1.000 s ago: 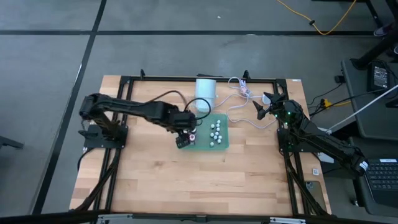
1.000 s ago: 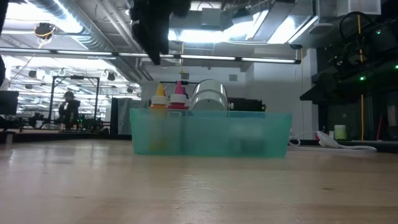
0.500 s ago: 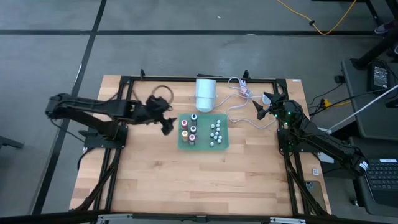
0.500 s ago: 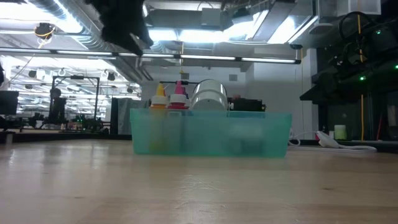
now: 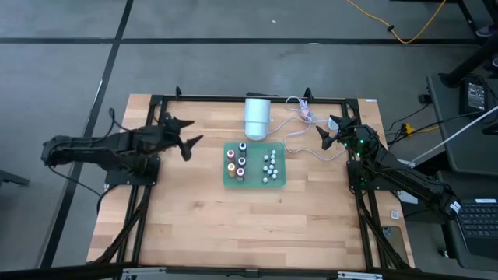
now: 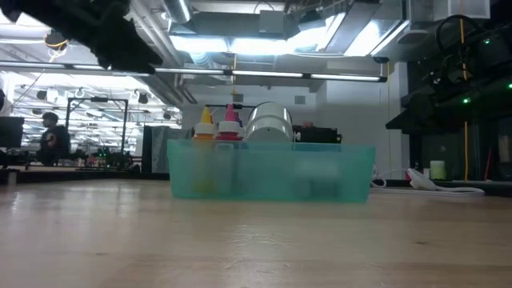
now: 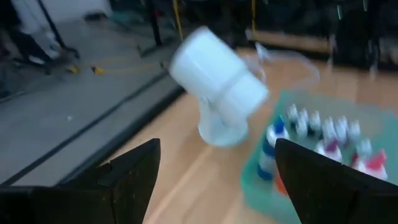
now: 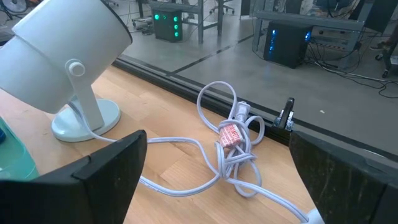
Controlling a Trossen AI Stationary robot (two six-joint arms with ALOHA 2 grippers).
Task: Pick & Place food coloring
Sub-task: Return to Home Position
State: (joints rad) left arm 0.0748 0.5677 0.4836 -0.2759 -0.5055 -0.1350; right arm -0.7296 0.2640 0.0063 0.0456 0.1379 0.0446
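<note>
The food coloring bottles [image 5: 236, 161] stand upright in the left part of a green tray [image 5: 254, 184]; their yellow and pink tops [image 6: 218, 122] rise above the tray's wall [image 6: 272, 170]. The left wrist view shows them too [image 7: 277, 140]. Several white-capped bottles [image 5: 270, 166] fill the tray's right part. My left gripper [image 5: 184, 134] hangs open and empty left of the tray, above the table, pointing toward it [image 7: 217, 186]. My right gripper [image 5: 330, 134] waits open and empty at the far right, near a coiled cable [image 8: 217, 186].
A white lamp-like cylinder [image 5: 257, 117] on a round foot stands just beyond the tray. A pale cable with a tied bundle [image 8: 233, 134] lies between it and my right gripper. Bare wooden table [image 5: 249, 225] spreads toward the near edge.
My left gripper has drawn back from above the tray's left part toward the table's left edge. It has tipped up from pointing down to nearly level and has stayed open. The coloured bottles it stood over now show uncovered in the tray.
</note>
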